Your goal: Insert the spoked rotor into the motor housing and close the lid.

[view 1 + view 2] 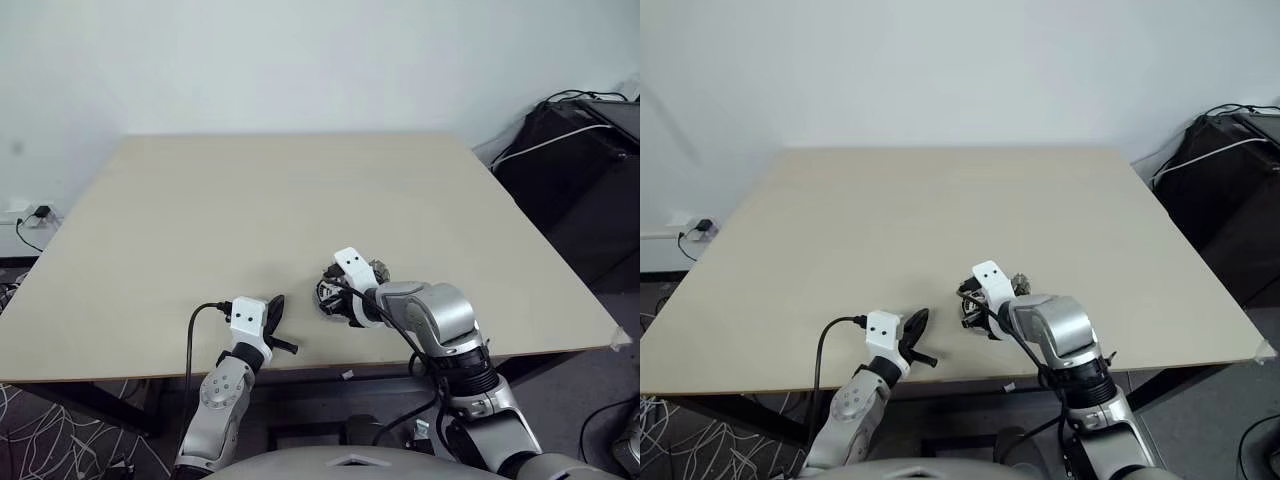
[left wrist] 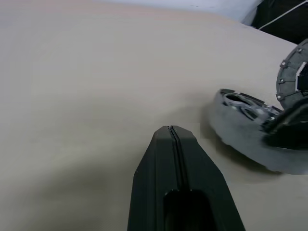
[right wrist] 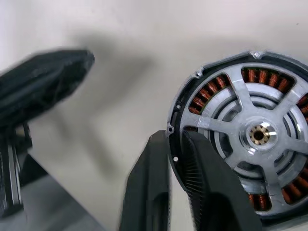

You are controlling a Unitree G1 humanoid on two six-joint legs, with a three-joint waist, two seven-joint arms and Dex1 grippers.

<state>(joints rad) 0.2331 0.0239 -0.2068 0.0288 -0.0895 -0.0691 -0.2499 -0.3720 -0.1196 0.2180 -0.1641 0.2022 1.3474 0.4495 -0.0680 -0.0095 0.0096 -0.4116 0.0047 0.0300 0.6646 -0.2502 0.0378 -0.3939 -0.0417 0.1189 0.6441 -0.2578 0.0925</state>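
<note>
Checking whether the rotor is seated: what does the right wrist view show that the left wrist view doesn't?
Right wrist view: the spoked rotor sitting inside the motor housing, copper windings around it, the right end effector at the housing's rim. Left wrist view: a grey round part held above the table. Both: the beige table and the shut left end effector.

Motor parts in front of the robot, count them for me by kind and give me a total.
Copper-wound disc: 1
Spoked wheel, sitting in that disc: 1
Grey cap, held above the table: 1
Total: 3
</note>
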